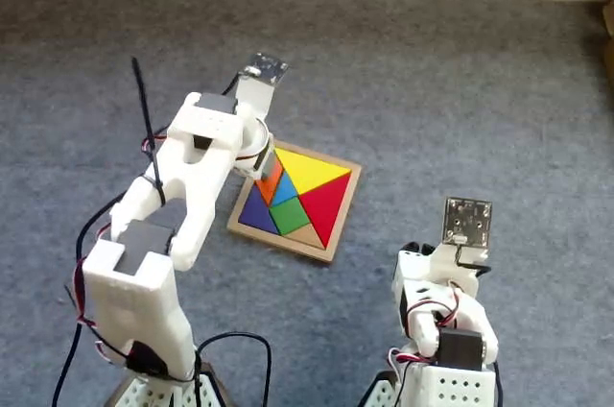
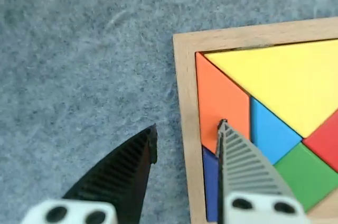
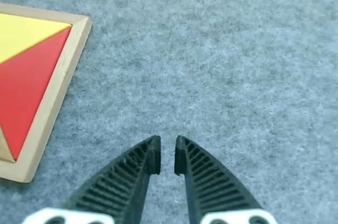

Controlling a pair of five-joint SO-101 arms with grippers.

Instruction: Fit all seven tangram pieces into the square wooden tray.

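The square wooden tray (image 1: 347, 210) lies mid-table with its coloured pieces flat inside: yellow triangle (image 1: 312, 172), red triangle (image 1: 328, 203), orange piece (image 1: 271, 179), light blue piece (image 1: 284, 189), green piece (image 1: 290, 216), dark blue triangle (image 1: 256, 212) and a tan piece (image 1: 307, 234). My left gripper (image 2: 187, 127) hangs open astride the tray's rim (image 2: 185, 76). One finger (image 2: 240, 166) is over the orange piece (image 2: 222, 97) and the other over carpet. My right gripper (image 3: 167, 140) is shut and empty over bare carpet, apart from the tray's corner (image 3: 53, 92).
Grey carpet covers the whole table. The left arm (image 1: 192, 177) stretches from the near left over the tray's left corner. The right arm (image 1: 446, 301) is folded at the near right. Open carpet lies right of and beyond the tray.
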